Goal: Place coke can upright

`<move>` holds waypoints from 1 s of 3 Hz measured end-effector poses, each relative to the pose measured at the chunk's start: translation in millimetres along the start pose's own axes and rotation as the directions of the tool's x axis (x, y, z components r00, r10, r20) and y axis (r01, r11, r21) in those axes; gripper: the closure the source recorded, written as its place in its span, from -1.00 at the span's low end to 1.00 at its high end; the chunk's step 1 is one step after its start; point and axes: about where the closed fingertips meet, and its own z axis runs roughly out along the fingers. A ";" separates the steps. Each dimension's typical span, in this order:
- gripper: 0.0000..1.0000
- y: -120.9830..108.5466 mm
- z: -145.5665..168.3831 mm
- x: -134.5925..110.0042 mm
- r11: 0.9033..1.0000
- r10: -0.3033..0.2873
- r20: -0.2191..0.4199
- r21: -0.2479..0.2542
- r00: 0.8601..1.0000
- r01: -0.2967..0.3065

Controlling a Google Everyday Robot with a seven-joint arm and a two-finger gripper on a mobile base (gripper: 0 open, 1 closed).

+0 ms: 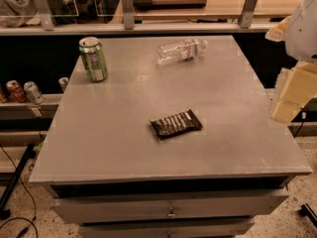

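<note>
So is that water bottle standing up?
No, the water bottle lies on its side on the table; the gripper is partly in view, arm at right.

The single camera is looking down from above the front of the desk (124,148), facing its far edge, near enough that the top is filling the frame; the end effector (292,95) is hanging at the right edge.

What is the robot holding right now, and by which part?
Cannot be told. The gripper is at the right edge, beside the table, mostly cut off.
</note>
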 end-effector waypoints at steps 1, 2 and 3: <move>-1.00 0.0 0.0 0.0 1.000 0.000 0.000 0.000 1.000 0.000; -1.00 -5.0 3.0 -2.9 1.000 -0.012 0.005 0.002 1.000 0.012; -1.00 -21.7 25.0 -10.3 0.999 -0.044 0.017 -0.026 0.999 0.045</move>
